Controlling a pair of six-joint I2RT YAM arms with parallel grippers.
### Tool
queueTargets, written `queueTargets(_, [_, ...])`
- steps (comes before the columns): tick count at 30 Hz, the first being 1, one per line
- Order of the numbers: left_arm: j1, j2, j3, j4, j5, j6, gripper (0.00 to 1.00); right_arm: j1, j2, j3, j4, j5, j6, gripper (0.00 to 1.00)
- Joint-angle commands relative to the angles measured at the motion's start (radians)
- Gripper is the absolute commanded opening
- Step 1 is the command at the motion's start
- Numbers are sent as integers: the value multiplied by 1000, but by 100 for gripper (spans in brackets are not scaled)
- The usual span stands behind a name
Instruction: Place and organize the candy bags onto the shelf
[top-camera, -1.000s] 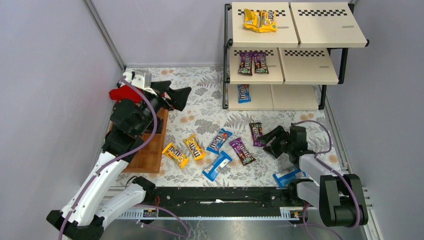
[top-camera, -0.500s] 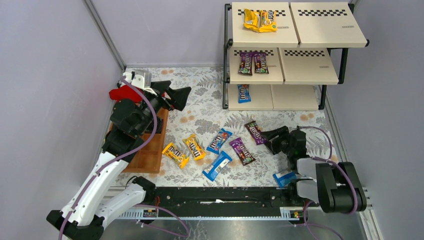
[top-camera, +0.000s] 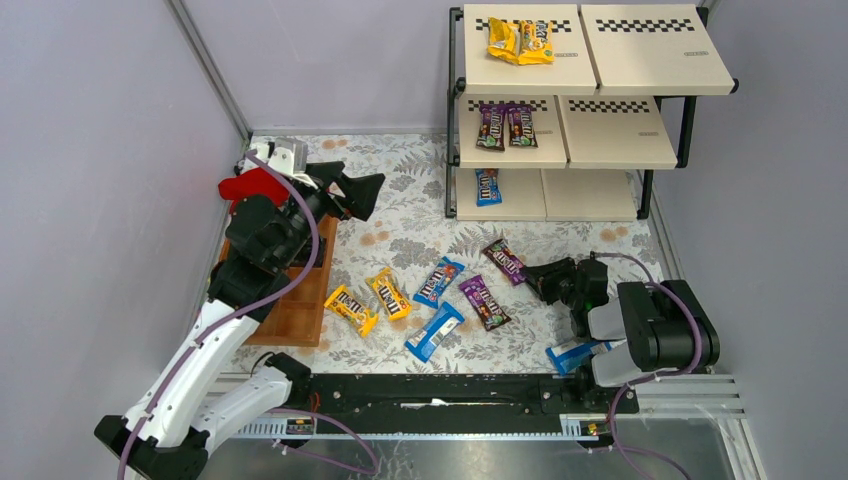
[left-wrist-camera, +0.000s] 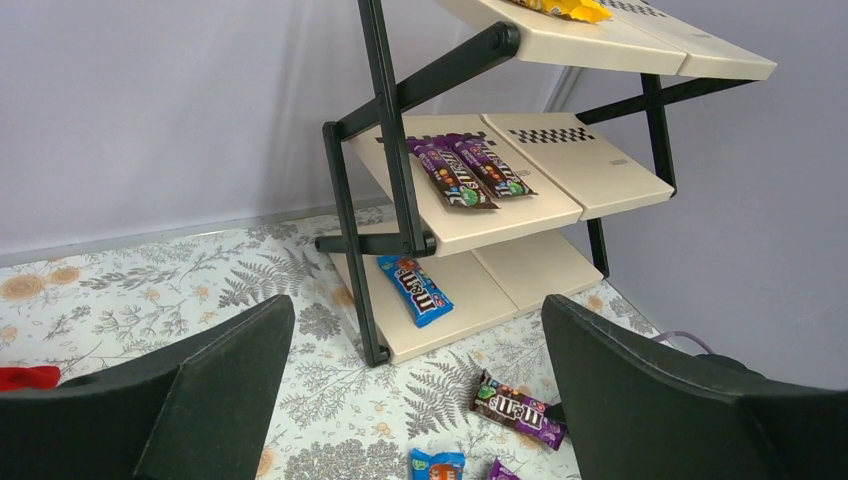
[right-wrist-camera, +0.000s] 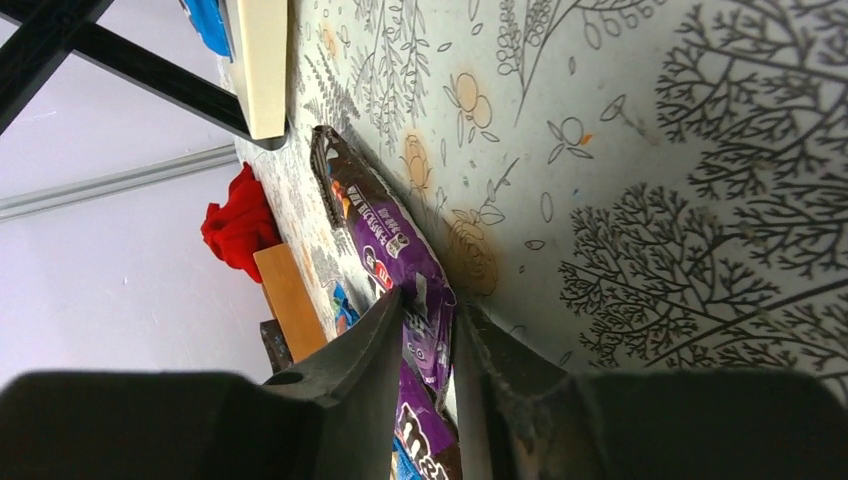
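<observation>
Right fingers (right-wrist-camera: 350, 370) pinching one end of purple candy bag (right-wrist-camera: 385, 235), left fingers (left-wrist-camera: 220, 385) spread wide, gripping nothing

Your left arm (top-camera: 185, 375) is white below, black above; your right arm (top-camera: 665, 325) is black and grey; purple cables (top-camera: 316, 235) trail both; fingers (left-wrist-camera: 215, 400) matte black.

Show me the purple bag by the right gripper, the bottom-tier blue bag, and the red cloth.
purple bag (right-wrist-camera: 385, 235): right wrist view, printed face.
blue bag (left-wrist-camera: 415, 290): left wrist view, middle.
red cloth (top-camera: 240, 186): top view, middle.
</observation>
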Motion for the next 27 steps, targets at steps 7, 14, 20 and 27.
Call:
queueTargets(7, [-5,8,33,17,-11,9,99,-3,-197,25,-162,-69,-96,14])
queueTargets(14, [-7,6,35,17,-7,6,99,-3,-562,94,-605,-13,-192,0])
queueTargets(20, [-11,-1,34,17,-8,4,99,-3,-849,303,-1018,183,-321,0])
queueTargets(27, [-14,-19,32,19,-9,1,99,-3,-873,607,-1254,410,-474,0])
